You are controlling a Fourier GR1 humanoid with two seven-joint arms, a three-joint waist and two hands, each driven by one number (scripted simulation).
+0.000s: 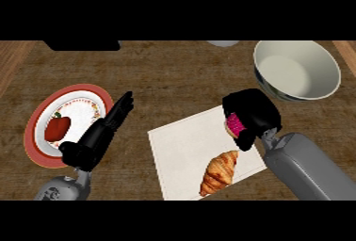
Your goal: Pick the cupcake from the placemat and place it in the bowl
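Right hand [250, 113] fingers curled round cupcake [235, 125] over placemat [188, 150]; bowl [297, 70] unfilled, carry and placing remain; left hand [97, 136] fingers straight.

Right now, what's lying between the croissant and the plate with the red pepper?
In the head view, the left robot hand, open, fingers straight, shows between the croissant and the plate. Bare white placemat and brown counter fill the rest.

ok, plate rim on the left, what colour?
Red rim on the plate, white centre with a speckled ring; head view shows it.
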